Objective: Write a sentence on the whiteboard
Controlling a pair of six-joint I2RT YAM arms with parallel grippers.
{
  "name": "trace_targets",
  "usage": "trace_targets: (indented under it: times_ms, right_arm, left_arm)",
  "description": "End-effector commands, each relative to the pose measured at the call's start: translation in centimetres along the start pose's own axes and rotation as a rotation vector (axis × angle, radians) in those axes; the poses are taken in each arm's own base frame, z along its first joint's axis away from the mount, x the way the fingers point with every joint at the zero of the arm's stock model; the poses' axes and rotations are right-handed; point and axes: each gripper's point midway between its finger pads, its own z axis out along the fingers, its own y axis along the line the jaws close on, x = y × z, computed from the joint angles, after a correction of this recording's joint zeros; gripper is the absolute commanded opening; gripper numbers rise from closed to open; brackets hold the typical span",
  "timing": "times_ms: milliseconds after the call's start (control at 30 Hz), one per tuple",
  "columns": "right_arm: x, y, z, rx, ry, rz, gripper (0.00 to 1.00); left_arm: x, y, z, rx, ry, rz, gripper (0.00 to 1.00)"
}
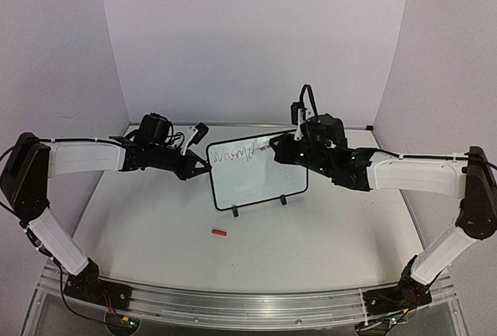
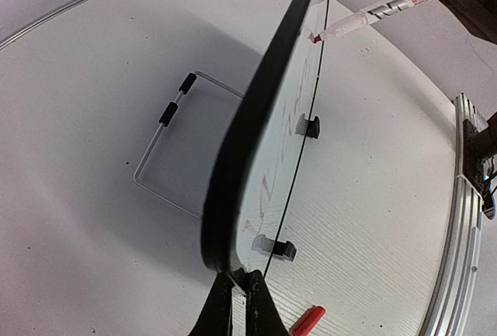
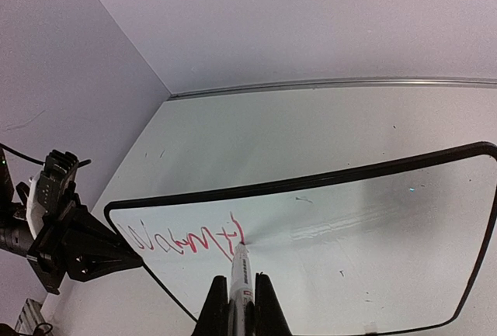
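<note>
The whiteboard (image 1: 260, 185) stands tilted on two black clip feet (image 1: 235, 212) in the middle of the table. One line of red scrawl, the sentence (image 1: 233, 152), runs along its top left; no lower line shows. My left gripper (image 1: 203, 164) is shut on the board's left edge. The left wrist view shows the board edgewise (image 2: 256, 119) with the jaws (image 2: 239, 293) pinching its corner. My right gripper (image 1: 281, 148) is shut on a white marker (image 3: 241, 274). The marker's red tip touches the board at the end of the scrawl (image 3: 186, 241).
A red marker cap (image 1: 219, 233) lies on the table in front of the board, also in the left wrist view (image 2: 307, 320). A wire stand (image 2: 167, 157) sits behind the board. Grey walls enclose the table on three sides. A metal rail (image 1: 248, 305) runs along the near edge.
</note>
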Motion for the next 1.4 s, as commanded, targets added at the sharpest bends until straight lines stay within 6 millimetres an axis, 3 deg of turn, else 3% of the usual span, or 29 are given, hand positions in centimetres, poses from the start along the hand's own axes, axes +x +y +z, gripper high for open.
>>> trace_targets:
  times_ms: [0, 400, 1367]
  right_arm:
    - [-2.4, -0.3, -1.1, 0.025, -0.09, 0.023, 0.0]
    - [-2.4, -1.4, -1.7, 0.068, -0.106, 0.018, 0.0]
    - [0.5, -1.6, -0.8, 0.05, -0.015, 0.032, 0.0]
  left_arm:
    - [1.0, 1.3, 0.3, -0.064, 0.05, 0.025, 0.0]
    - [1.0, 1.3, 0.2, -0.064, 0.049, 0.026, 0.0]
    - [0.9, 1.2, 0.2, -0.064, 0.048, 0.025, 0.0]
